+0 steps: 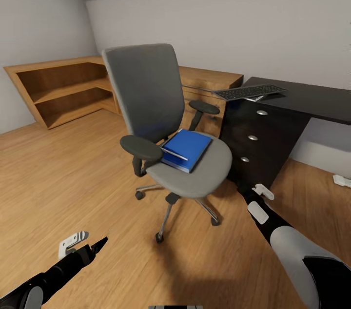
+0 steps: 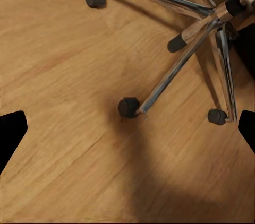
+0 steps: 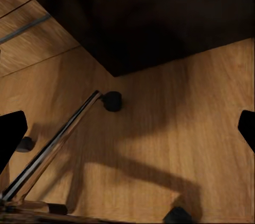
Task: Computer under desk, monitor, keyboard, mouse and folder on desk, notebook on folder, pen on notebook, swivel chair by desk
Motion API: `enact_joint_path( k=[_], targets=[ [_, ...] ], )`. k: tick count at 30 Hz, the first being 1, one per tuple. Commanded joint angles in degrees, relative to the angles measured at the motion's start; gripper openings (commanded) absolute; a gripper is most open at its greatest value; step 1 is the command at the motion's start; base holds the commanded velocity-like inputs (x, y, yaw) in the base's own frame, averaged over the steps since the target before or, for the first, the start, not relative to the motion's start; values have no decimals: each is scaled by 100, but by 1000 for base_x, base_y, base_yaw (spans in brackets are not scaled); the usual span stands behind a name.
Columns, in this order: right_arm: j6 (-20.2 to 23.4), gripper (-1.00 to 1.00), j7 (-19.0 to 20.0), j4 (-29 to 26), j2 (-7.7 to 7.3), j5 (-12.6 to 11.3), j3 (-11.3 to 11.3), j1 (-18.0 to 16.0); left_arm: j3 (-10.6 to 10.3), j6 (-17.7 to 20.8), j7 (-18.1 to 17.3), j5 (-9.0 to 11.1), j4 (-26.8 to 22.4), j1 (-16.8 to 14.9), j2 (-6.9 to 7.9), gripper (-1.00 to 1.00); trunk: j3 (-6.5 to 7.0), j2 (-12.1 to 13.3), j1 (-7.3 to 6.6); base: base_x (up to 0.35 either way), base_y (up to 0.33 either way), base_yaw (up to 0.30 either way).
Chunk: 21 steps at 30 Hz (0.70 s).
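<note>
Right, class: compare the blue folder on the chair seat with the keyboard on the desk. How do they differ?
The folder is bright blue; the keyboard is dark grey with black keys. The folder is a compact rectangle, the keyboard long and slim. The folder lies on the swivel chair seat, the keyboard at the desk edge, one end overhanging. Both are thin and flat.

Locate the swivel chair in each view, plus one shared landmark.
Head view: swivel chair at centre, blue folder on its seat.
Left wrist view: its chrome base legs and castors.
Right wrist view: one chrome leg and castor.
Shared landmark: the wood-plank floor.
</note>
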Motion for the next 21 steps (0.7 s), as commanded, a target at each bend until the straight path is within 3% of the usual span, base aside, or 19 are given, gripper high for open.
enact_joint_path(
  k=[1,21],
  targets=[
    [-10,100,-8,-2,0,-28,-3,-2,17,43,-23,14,-3,-5,-6,100,-4,-2,-5,-337,42,0],
    [-2,100,181,-449,-9,-35,-1,25,18,43,-21,5,6,-5,-6,100,-4,-2,-5,-21,9,0]
  ],
)
